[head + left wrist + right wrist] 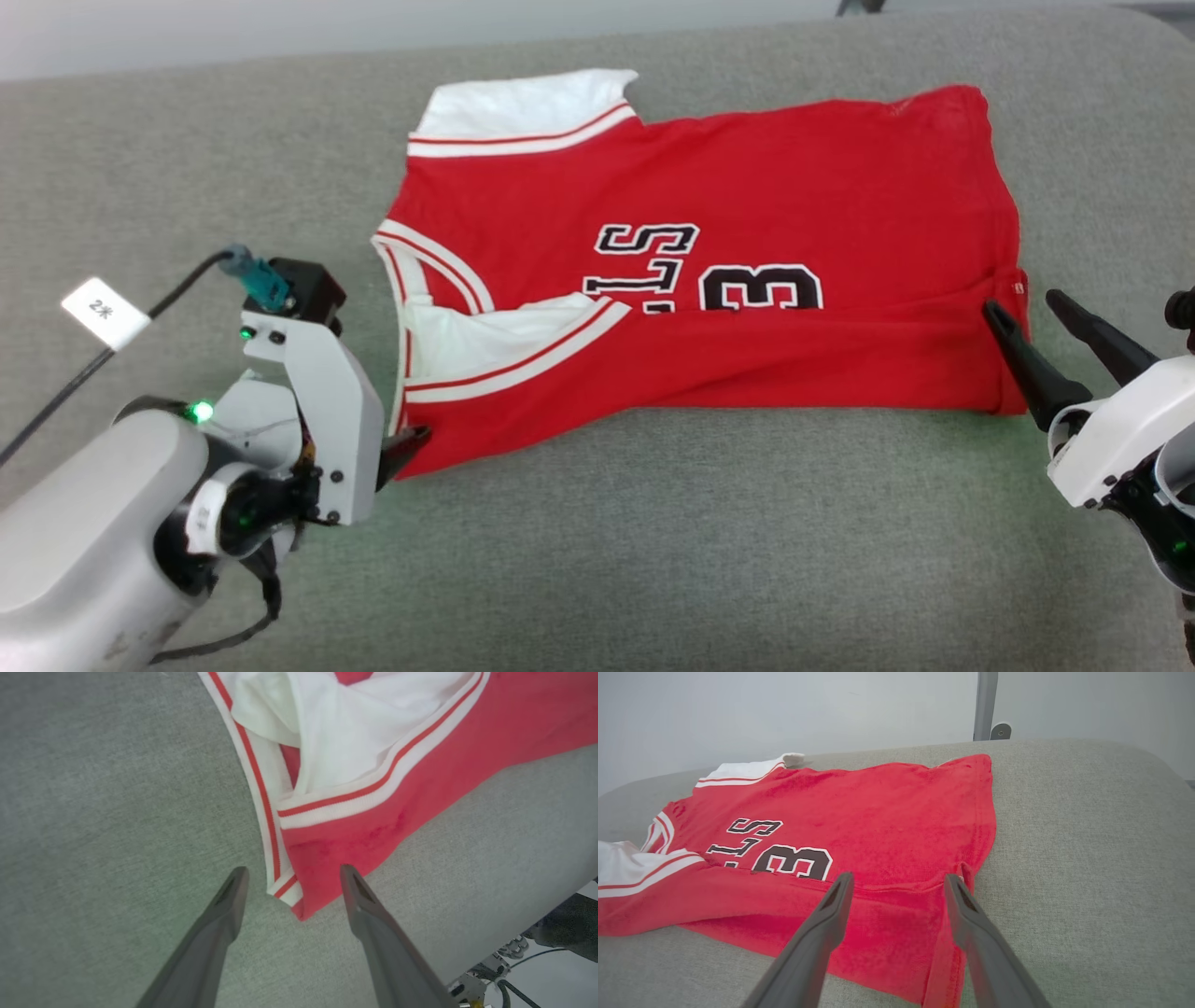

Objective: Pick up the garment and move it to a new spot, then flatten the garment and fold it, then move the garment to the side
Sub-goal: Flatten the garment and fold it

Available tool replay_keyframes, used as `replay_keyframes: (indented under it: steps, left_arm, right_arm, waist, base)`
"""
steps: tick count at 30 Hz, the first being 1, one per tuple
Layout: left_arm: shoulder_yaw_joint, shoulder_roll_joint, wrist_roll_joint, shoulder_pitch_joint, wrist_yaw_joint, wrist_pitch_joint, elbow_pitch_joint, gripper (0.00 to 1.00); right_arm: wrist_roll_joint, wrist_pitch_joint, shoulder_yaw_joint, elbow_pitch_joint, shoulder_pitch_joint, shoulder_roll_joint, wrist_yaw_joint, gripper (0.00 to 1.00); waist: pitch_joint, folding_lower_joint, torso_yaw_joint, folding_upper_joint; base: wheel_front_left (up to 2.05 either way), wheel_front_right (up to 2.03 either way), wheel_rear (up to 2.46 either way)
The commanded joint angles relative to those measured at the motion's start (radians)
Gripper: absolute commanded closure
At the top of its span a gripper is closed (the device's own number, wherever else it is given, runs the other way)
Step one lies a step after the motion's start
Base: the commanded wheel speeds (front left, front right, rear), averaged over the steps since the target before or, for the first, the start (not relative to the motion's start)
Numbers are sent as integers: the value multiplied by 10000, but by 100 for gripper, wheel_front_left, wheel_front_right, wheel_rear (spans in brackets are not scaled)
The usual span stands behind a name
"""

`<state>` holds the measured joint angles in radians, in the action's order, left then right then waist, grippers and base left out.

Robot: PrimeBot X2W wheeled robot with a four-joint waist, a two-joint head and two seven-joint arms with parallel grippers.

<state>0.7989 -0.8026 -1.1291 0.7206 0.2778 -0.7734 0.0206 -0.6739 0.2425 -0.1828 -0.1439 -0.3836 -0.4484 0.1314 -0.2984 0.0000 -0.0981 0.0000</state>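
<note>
The garment [747, 187] is a red jersey with white sleeves, striped trim and black numerals, lying spread on the grey padded surface [653, 541] with its near edge folded over. My left gripper [411, 446] is open at the garment's near-left corner; in the left wrist view that corner of the garment [420, 765] lies between the spread fingers of the left gripper [293, 870]. My right gripper [1021, 301] is open at the near-right hem. In the right wrist view the right gripper [899, 877] straddles the folded hem of the garment [878, 802], holding nothing.
A black cable with a white tag [105, 311] runs off the left arm. A pale wall and a metal post [985, 704] stand behind the surface. The surface's edge, with cables [504, 970] below it, shows at the lower right of the left wrist view.
</note>
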Motion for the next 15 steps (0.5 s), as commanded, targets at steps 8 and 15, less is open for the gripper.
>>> replay_keyframes:
  steps: [8,15]
  left_arm:
    - [68,419,-164,-134,-71,148,-1258,0]
    - [237,773,-489,-527,-468,157,-1800,100]
  right_arm:
    - [22,-74,-13,-4,-214,92,-14,0]
    - [24,103,86,90,56,-65,-14,0]
  waist:
    - [-575,0,-616,0]
    - [-527,0,-690,0]
  base:
    - [0,0,0]
    - [0,0,0]
